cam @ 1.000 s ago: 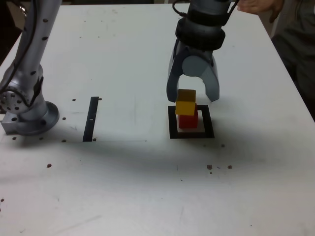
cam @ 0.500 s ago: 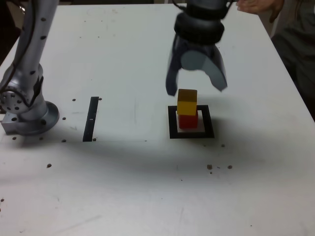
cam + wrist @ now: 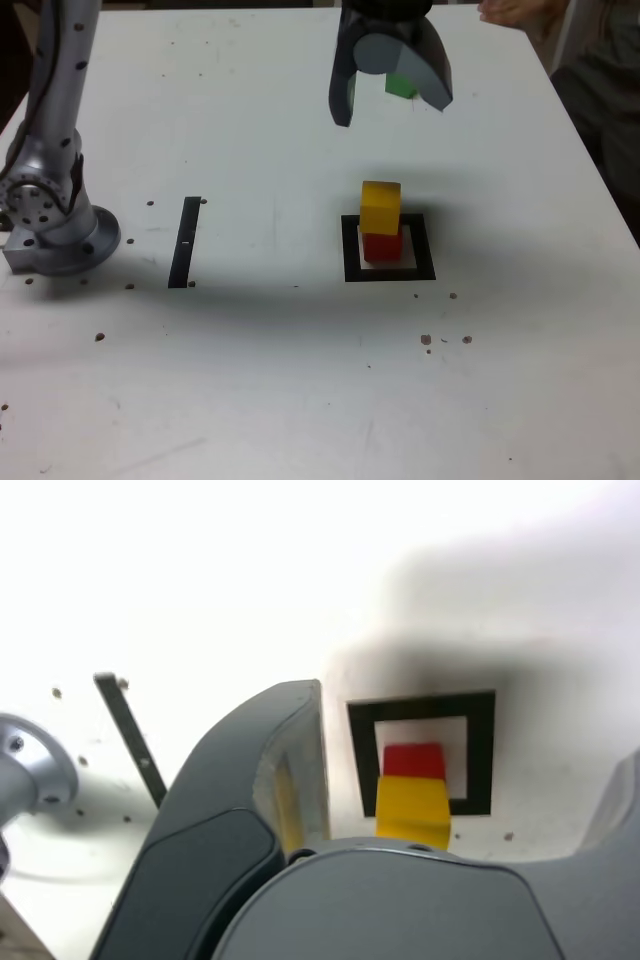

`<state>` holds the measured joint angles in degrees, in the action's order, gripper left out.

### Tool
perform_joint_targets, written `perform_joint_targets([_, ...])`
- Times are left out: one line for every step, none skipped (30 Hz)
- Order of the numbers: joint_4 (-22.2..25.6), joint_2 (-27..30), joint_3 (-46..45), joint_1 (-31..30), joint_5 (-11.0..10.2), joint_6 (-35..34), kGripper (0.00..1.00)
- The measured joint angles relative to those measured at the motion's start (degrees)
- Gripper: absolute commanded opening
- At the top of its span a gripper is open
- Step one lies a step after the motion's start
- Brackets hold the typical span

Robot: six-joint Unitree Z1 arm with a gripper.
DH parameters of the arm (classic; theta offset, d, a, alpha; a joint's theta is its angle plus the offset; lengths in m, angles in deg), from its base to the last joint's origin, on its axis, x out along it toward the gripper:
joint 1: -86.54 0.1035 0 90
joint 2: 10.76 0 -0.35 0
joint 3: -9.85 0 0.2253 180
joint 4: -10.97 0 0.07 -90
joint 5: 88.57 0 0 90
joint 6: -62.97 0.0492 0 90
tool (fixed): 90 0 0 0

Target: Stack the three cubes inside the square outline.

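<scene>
Cubes sit in two places on the white counter (image 3: 250, 380). At the far left of the exterior view stands the arm's grey base (image 3: 55, 235), bolted near the counter's left edge. Just to its right lies a straight black strip (image 3: 185, 242), flat on the surface and well apart from everything else; the wrist view shows it too (image 3: 130, 738), as a thin slanted bar. Small dark specks (image 3: 445, 340) dot the counter here and there.

Right of centre lies the square outline (image 3: 389, 273), a thick black frame with a white middle. The red cube (image 3: 382, 246) rests inside it, and the yellow cube (image 3: 380, 206) stands on top of the red one, slightly turned against it. The wrist view shows the same pair from above, yellow (image 3: 413, 810) overlapping red (image 3: 414, 760) within the frame (image 3: 480, 750).

High above the stack, toward the far side, hangs the gripper (image 3: 392, 108), its fingers (image 3: 342, 98) spread wide apart and grasping nothing. Between them, on the far part of the counter, shows the green cube (image 3: 401, 87), partly hidden by the gripper.

At the far right corner a person's hand (image 3: 512, 12) rests at the counter's edge.
</scene>
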<state>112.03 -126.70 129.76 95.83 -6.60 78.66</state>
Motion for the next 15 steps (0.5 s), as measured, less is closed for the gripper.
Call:
perform_joint_targets([0.13,-0.35,0.51,1.38,-0.11,0.88,0.99])
perform_joint_targets([0.32,-0.58,0.80,2.91,-0.21,1.81,0.99])
perform_joint_targets([0.53,-0.73,1.03,4.13,-0.23,2.83,0.99])
perform_joint_targets([0.70,-0.86,1.39,5.29,-0.22,3.90,0.99])
perform_joint_targets([0.85,-1.09,1.84,6.36,-0.22,4.99,0.99])
perform_joint_targets([1.00,-1.43,2.38,7.48,-0.21,6.13,0.99])
perform_joint_targets([1.11,-1.87,2.94,8.50,-0.21,7.04,0.99])
perform_joint_targets([1.14,-2.40,3.54,9.60,-0.22,8.05,0.99])
perform_joint_targets([1.15,-2.86,4.03,10.45,-0.30,8.89,0.99])
perform_joint_targets([1.15,-3.36,4.60,11.36,-0.48,9.89,0.99])
perform_joint_targets([1.14,-3.76,5.29,11.97,-0.72,10.90,0.99])
perform_joint_targets([1.14,-4.21,6.12,12.55,-0.96,11.95,0.99])
perform_joint_targets([1.12,-4.73,7.14,13.22,-1.17,13.33,0.99])
perform_joint_targets([1.02,-5.24,8.04,13.83,-1.32,14.44,0.99])
perform_joint_targets([0.97,-6.08,9.30,14.78,-1.58,15.93,0.99])
